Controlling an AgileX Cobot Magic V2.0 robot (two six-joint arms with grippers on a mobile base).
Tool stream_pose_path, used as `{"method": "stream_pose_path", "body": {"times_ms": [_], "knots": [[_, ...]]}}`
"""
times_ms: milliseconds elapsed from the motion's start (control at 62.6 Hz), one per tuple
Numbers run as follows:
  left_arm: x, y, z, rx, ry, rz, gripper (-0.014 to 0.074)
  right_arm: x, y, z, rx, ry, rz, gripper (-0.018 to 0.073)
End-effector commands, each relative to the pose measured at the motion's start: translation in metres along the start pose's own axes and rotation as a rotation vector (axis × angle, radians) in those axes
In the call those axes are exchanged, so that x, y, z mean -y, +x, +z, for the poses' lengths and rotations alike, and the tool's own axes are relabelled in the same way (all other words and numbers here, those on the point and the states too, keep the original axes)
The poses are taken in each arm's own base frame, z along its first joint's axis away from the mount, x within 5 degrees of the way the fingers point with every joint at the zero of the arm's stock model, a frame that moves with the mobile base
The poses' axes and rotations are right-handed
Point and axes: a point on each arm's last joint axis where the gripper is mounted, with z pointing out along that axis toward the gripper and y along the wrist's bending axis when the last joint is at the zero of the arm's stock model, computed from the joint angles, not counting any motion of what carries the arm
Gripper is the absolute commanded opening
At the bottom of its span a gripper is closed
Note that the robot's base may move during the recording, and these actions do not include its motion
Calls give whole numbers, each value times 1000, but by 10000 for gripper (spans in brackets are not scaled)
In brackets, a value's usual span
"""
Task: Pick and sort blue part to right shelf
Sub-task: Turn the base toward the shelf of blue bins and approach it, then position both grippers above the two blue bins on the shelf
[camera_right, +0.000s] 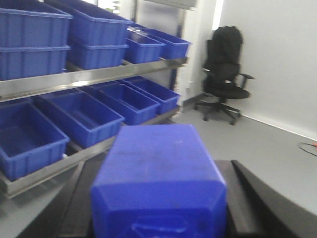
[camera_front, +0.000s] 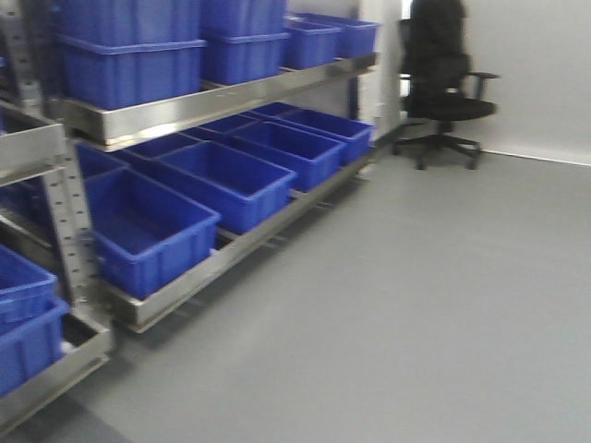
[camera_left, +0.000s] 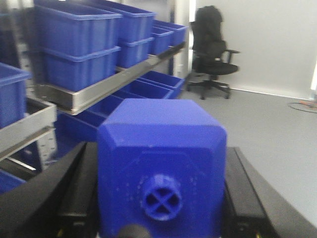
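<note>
Gripping a solid-blue plastic box-shaped block (camera_left: 162,139), my left claw (camera_left: 159,166) is clamped on its sides, knobbed end facing the wrist, long axis pointing forward. My right claw (camera_right: 159,178) clamps a second blue block (camera_right: 158,153), near the stainless-steel bin shelf (camera_right: 99,77).

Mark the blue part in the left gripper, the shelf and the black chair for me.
blue part (camera_left: 161,119): left wrist view, upper face.
shelf (camera_front: 212,103): front view, upper steel rail.
black chair (camera_front: 439,46): front view, backrest.
</note>
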Motion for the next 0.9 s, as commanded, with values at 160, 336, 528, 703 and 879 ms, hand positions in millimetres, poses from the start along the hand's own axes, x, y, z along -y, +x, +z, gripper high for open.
{"method": "stream_pose_path", "body": {"times_ms": [160,336,528,703,879], "knots": [[0,-18,-1,113,-4,-6,387,2,-17,-1,114,14,-4,407],[0,-18,-1,113,-4,-6,387,2,-17,-1,114,14,-4,407],[0,-18,-1,113,-4,-6,387,2,-17,-1,114,14,-4,407],[0,-18,-1,113,-4,-6,387,2,-17,-1,114,14,-4,407],[0,-18,-1,113,-4,-6,387,2,-17,-1,114,14,-4,407]]}}
